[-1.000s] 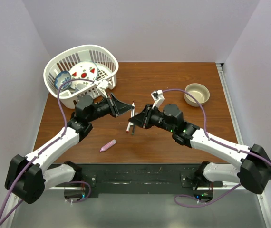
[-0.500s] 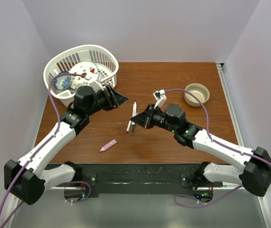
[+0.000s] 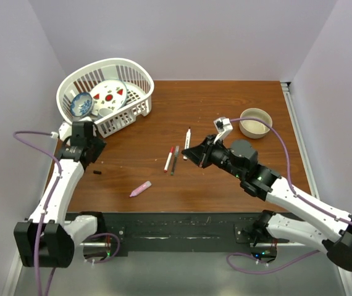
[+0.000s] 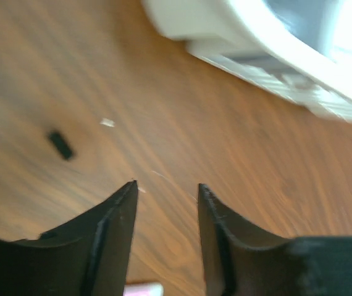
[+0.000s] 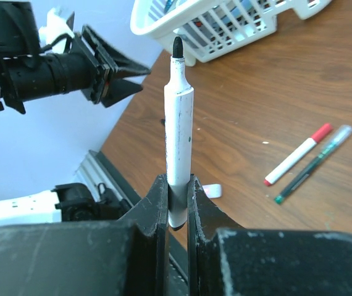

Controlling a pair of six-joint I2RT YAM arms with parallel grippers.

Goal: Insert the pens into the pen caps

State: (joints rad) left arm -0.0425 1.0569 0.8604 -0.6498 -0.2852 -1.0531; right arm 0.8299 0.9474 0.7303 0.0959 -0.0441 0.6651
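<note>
The right claw (image 5: 176, 182) is clamped on a white plastic marker with bare black tip (image 5: 179, 123), above mid-bench. The left claw (image 4: 167, 185), parted and empty, hangs near the left edge; it should straddle the tiny black plastic cap (image 4: 60, 145) squarely. Counted: four pens (image 3: 168, 159), three lying mid-bench; one loose cap.

Pale lilac walls (image 3: 182, 37) enclose a brown wooden table (image 3: 225, 105).

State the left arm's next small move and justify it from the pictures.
Probably shift the open left gripper over the small black cap and lower to grasp it: the cap lies loose beside its fingers, while the right gripper holds an uncapped white pen.
</note>
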